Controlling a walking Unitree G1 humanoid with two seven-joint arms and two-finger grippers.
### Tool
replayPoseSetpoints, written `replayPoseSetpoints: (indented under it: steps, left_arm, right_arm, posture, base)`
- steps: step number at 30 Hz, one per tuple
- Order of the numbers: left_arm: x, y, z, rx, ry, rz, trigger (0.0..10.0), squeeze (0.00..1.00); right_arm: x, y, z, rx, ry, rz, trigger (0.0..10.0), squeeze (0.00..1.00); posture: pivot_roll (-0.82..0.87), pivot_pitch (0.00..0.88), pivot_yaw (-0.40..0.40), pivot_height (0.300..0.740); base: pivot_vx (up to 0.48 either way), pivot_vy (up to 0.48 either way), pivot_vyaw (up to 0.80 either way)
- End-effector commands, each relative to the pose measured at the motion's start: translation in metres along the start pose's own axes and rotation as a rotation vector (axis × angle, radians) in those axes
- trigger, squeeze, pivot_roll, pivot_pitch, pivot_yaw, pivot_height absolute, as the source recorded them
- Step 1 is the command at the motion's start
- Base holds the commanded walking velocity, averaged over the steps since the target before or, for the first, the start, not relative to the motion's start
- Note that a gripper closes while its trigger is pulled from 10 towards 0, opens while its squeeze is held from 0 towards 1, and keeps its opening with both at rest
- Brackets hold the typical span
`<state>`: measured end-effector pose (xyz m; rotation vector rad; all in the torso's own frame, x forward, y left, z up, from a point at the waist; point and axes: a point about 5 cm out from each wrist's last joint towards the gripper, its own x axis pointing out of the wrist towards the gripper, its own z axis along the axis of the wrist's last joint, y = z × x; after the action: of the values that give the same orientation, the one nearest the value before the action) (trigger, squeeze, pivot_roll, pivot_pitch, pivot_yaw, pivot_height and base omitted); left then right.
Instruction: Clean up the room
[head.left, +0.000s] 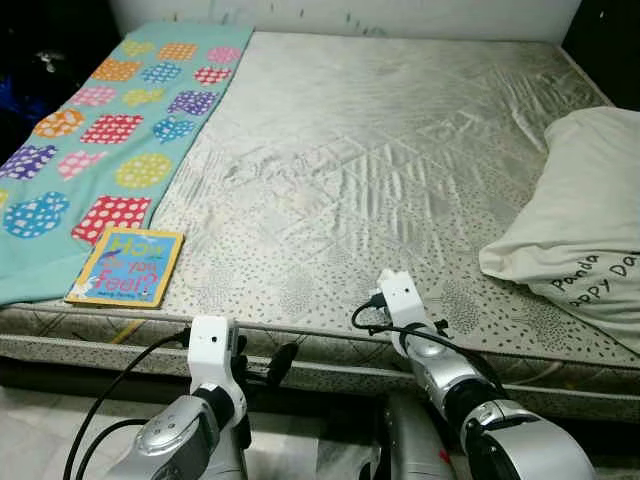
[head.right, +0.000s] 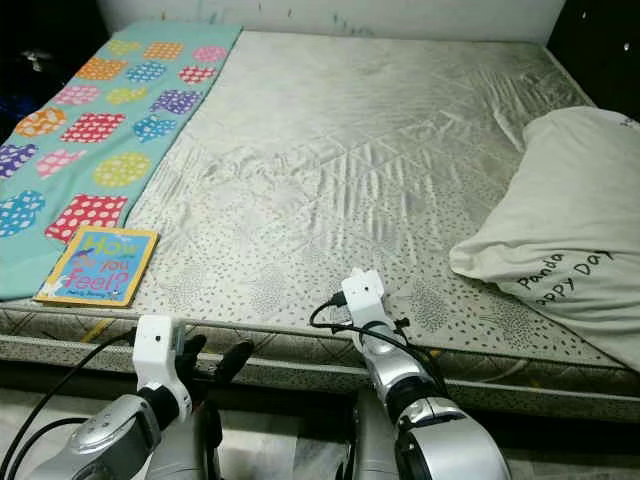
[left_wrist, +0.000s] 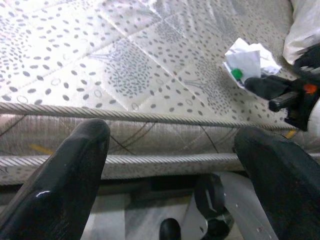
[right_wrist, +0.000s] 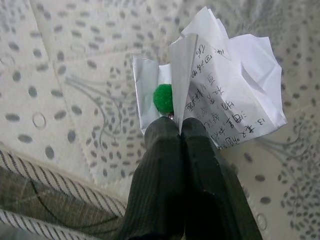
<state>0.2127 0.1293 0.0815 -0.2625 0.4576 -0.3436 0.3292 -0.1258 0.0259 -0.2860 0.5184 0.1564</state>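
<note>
Here, a crumpled paper (right_wrist: 220, 85) with a green pompom (right_wrist: 163, 98) is pinched by the right pincer (right_wrist: 176, 122) at the mattress's (head.left: 380, 170) near edge. The left pincer (left_wrist: 175, 145) is held wide. A book (head.left: 126, 266) on the left is left to clear.

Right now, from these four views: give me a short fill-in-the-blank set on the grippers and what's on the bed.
1. The right gripper is shut on a crumpled white ____ with handwriting.
2. The left gripper, with its fingers ____, hovers by the patterned grey mattress edge.
3. The yellow-and-blue picture book lies partly on the teal ____ blanket.
4. The white pillow lies on the robot's ____ side.

Missing words: paper; open; polka-dot; right
</note>
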Motion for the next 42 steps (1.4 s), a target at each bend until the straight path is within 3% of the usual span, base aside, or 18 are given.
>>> replayPoseSetpoints:
  steps: [1,4,6,9,12,13,14,26,42]
  left_arm:
    - [0.003,0.004,0.001,0.021,-0.011,0.025,10.0,0.0]
    - [0.007,0.019,0.003,0.078,-0.054,0.173,10.0,0.0]
    - [0.008,0.021,0.003,0.072,-0.062,0.188,10.0,0.0]
    - [0.009,0.036,0.007,0.041,-0.122,0.316,10.0,0.0]
    - [0.009,0.042,0.009,0.027,-0.159,0.347,10.0,0.0]
    - [0.01,0.043,0.01,0.024,-0.17,0.353,10.0,0.0]
    - [0.012,0.043,0.011,0.024,-0.185,0.355,10.0,0.0]
    - [0.024,0.044,0.014,0.035,-0.214,0.325,10.0,0.0]
    - [0.026,0.044,0.012,0.041,-0.215,0.306,10.0,0.0]
  right_arm:
    - [0.001,-0.005,0.013,0.04,-0.053,-0.001,0.0,0.0]
    - [0.0,-0.013,0.022,0.104,-0.12,0.009,0.0,0.0]
    - [0.0,-0.014,0.023,0.111,-0.127,0.01,0.0,0.0]
    - [-0.006,-0.021,0.028,0.183,-0.222,0.043,0.0,0.0]
    - [-0.015,-0.025,0.027,0.223,-0.259,0.05,0.0,0.0]
    - [-0.019,-0.026,0.028,0.238,-0.277,0.058,2.6,0.0]
    - [-0.027,-0.029,0.03,0.267,-0.319,0.049,10.0,0.0]
    - [-0.055,-0.041,0.049,0.407,-0.442,-0.029,10.0,0.0]
    - [-0.059,-0.05,0.06,0.401,-0.451,-0.062,10.0,0.0]
  posture:
    - [0.06,0.0,-0.037,0.585]
    - [0.04,0.0,-0.034,0.585]
    - [0.03,0.0,-0.037,0.585]
    - [0.0,0.0,-0.04,0.585]
    - [-0.02,0.0,-0.039,0.585]
    - [-0.03,0.0,-0.036,0.585]
    - [-0.03,0.0,-0.029,0.585]
    - [-0.06,0.0,0.002,0.585]
    - [-0.06,0.0,0.004,0.685]
  base:
    - [0.0,0.0,0.0]
    - [0.0,0.0,0.0]
    - [0.0,0.0,0.0]
    - [0.0,0.0,0.0]
    - [0.0,0.0,0.0]
    - [0.0,0.0,0.0]
    - [0.0,0.0,0.0]
    - [0.0,0.0,0.0]
    - [0.0,0.0,0.0]
